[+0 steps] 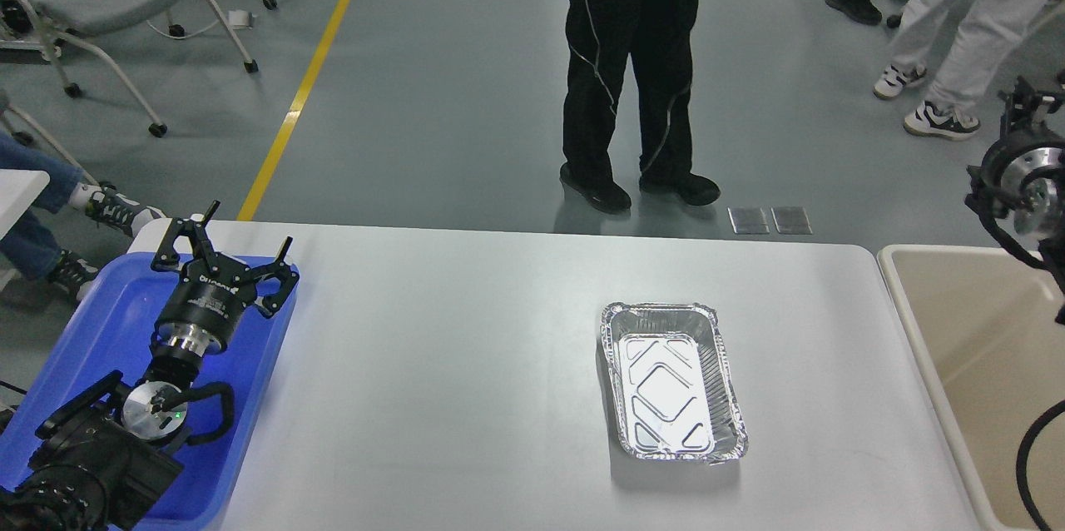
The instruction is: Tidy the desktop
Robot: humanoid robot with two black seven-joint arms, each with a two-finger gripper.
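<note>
Head view, crinkled foil pan (672,381) on smooth white desktop (466,364), left hand (237,252) released, right hand (1027,98) unclear.

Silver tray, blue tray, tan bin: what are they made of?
Silver tray: looks like thin aluminium foil, shiny, with a crinkled rim and pressed ridges in its base.
Blue tray: probably moulded plastic, smooth and glossy, with a rounded lip.
Tan bin: likely plastic, matte beige, with a smooth rounded rim.
All three are judged by look only.
</note>
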